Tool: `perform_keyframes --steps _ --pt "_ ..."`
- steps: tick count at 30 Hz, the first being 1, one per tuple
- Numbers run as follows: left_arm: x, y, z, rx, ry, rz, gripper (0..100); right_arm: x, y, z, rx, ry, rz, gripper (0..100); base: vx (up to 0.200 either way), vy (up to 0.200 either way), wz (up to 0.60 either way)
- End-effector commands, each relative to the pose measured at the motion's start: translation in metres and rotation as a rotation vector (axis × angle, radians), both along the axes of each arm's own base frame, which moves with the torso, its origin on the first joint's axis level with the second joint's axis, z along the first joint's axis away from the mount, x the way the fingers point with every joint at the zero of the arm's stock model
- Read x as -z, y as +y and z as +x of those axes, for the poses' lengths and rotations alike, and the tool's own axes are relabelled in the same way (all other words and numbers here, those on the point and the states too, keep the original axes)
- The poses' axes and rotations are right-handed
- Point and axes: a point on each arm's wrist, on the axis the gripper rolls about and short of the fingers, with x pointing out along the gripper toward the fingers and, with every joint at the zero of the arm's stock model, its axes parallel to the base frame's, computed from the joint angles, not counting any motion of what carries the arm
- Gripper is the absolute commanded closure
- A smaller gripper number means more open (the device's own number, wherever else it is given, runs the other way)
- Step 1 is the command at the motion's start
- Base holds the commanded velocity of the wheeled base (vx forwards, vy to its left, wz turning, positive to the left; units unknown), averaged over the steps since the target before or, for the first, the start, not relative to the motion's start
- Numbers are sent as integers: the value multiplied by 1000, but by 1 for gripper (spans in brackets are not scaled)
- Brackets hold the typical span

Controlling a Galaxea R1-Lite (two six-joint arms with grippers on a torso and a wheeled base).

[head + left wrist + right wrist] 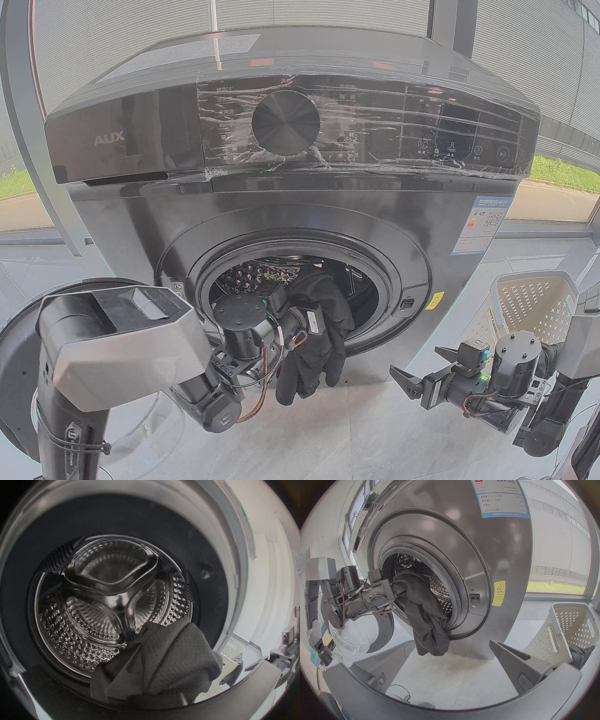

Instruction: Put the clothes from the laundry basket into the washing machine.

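Observation:
The washing machine (pixel 300 206) stands with its round opening facing me and its steel drum (pixel 109 598) holding no clothes. My left gripper (pixel 312 320) is at the mouth of the opening, shut on a black garment (pixel 319 356). The black garment (pixel 425 614) drapes over the door rim and hangs down outside the front. Its bunched top (pixel 165 664) covers the gripper's tips in the left wrist view. My right gripper (pixel 417 369) hovers low over the floor, to the right of the opening, open with nothing in it (pixel 450 655). The white laundry basket (pixel 531 306) stands behind it.
The machine's door (pixel 19 350) is swung open at the left, beside my left arm. Another dark garment (pixel 581 655) lies inside the laundry basket (pixel 568 627). Pale tiled floor (pixel 350 431) stretches in front of the machine. Glass walls enclose the area behind.

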Motion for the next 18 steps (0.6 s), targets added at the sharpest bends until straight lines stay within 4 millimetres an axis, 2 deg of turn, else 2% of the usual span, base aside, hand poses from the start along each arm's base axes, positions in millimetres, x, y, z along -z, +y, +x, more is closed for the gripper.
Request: perform_keyframes --steps 1,4,8,14,18 --pt "27 -12 24 -30 7 -11 100 1 1 0 -4 5 0 0 0 0 0" --pt "36 -12 48 -68 -7 -5 100 1 1 0 -6 4 1 0 0 0 0" --pt "38 -14 62 -83 -36 -13 100 3 2 0 -7 10 -3 0 0 0 0" --pt "53 -11 93 -125 7 23 100 7 3 2 -9 20 -11 0 0 0 0" --pt "53 -15 116 -144 15 27 100 7 3 2 -7 22 -11 0 0 0 0"
